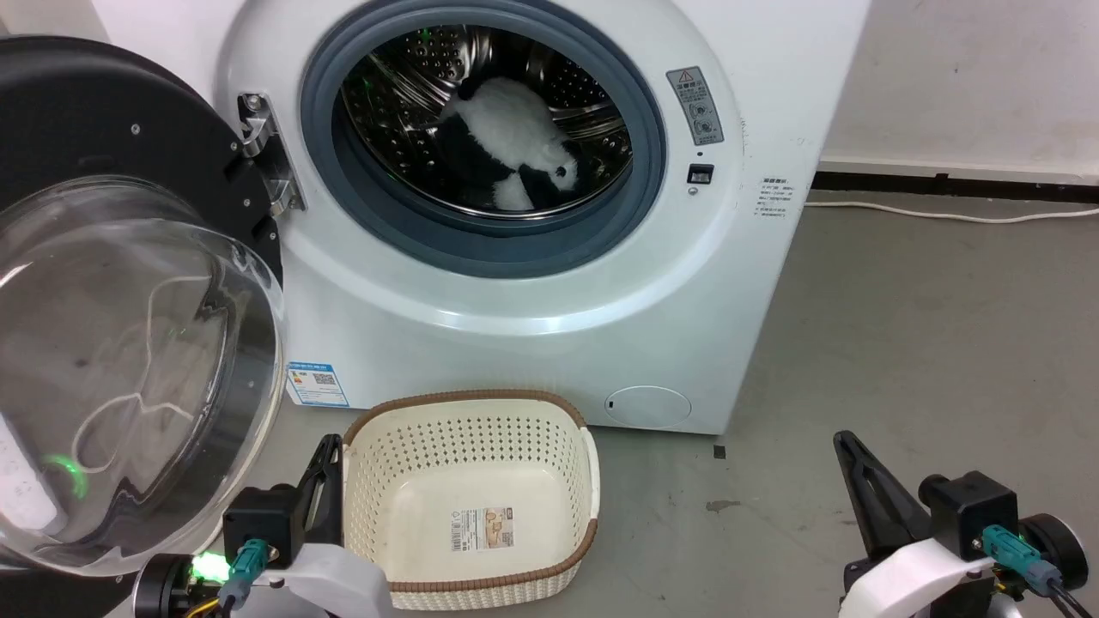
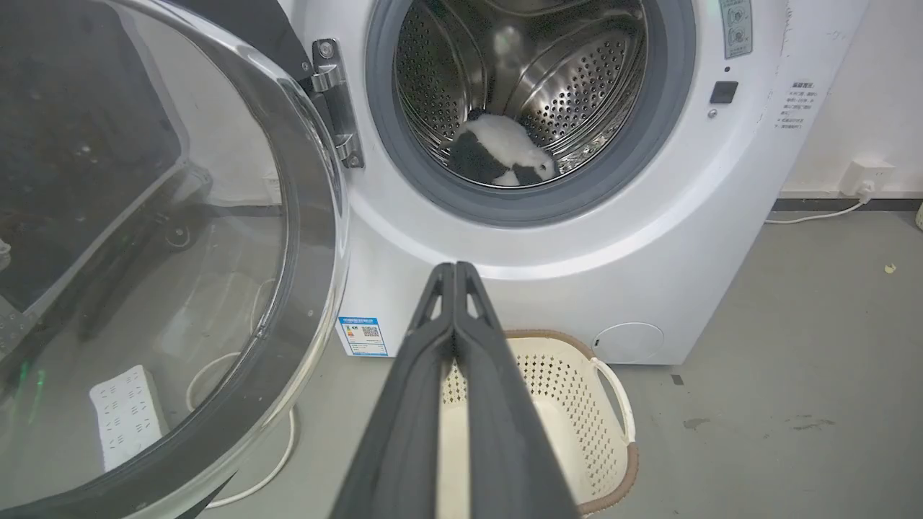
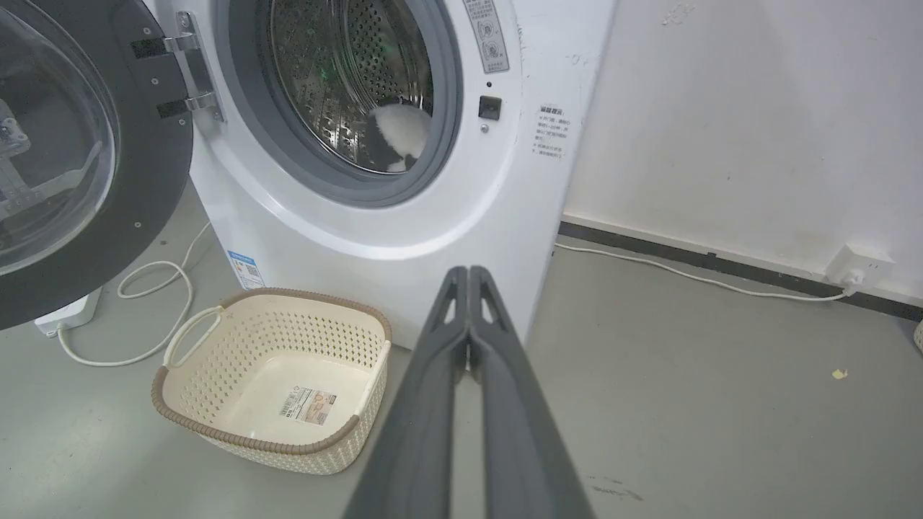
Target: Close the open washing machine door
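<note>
The white washing machine (image 1: 549,343) stands ahead with its steel drum exposed. Its black-rimmed door (image 1: 129,360) with the bulging glass bowl hangs wide open on the left hinge (image 1: 266,159), swung out toward me. In the wrist views the door (image 2: 144,238) (image 3: 72,158) fills the left side. My left gripper (image 1: 326,451) is shut and empty, low beside the door's right edge, fingers pressed together (image 2: 454,270). At the lower right, over the floor, my right gripper (image 1: 846,446) is shut and empty too (image 3: 467,272).
A black-and-white plush toy (image 1: 515,142) lies in the drum. A cream perforated basket (image 1: 472,429) sits on the floor before the machine, between my grippers. A white cable (image 3: 151,310) and power strip (image 2: 126,414) lie under the door. A wall socket (image 3: 858,263) is at right.
</note>
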Controlling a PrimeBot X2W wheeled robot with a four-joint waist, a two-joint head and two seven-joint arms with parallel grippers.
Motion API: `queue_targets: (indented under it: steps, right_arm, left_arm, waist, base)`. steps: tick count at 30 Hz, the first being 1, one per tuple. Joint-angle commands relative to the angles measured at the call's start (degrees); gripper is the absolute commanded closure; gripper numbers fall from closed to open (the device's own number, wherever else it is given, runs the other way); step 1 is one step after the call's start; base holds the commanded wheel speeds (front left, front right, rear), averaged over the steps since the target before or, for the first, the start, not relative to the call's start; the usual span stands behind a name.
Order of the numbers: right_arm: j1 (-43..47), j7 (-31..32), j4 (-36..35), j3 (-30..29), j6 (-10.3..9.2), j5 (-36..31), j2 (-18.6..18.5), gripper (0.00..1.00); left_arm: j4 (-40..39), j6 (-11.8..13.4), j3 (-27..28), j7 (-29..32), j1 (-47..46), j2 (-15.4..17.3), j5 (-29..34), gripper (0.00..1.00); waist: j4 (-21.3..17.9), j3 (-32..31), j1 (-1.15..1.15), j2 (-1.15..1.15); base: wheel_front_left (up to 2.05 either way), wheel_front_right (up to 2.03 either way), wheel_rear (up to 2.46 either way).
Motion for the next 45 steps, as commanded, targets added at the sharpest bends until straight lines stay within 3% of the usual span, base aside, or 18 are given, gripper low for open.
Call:
queue_targets:
  steps: [1, 19, 45]
  right_arm:
    - [0.03, -0.01, 0.03, 0.00, 0.00, 0.03, 0.00, 0.00]
    - [0.44, -2.01, 0.35, -0.25, 0.01, 0.85, 0.03, 0.00]
    - [-0.59, -5.36, 1.94, 4.35, 0.02, -0.02, 0.09, 0.00]
  left_arm:
    - [0.03, -0.01, -0.06, -0.01, 0.02, 0.00, 0.00, 0.00]
    - [0.11, -0.02, -0.79, -2.01, 0.39, 0.15, -0.22, 0.00]
    - [-1.59, 1.05, -0.83, -5.36, 3.13, 0.87, -0.86, 0.00]
  waist:
    - [0.00, 0.00, 0.00, 0.00]
    - [1.27, -0.28, 0.00, 0.00]
    - [10.34, -0.63, 0.00, 0.00]
  base:
    - [0.00, 0.00, 0.00]
    - [0.00, 0.00, 0.00]
    - [0.00, 0.00, 0.00]
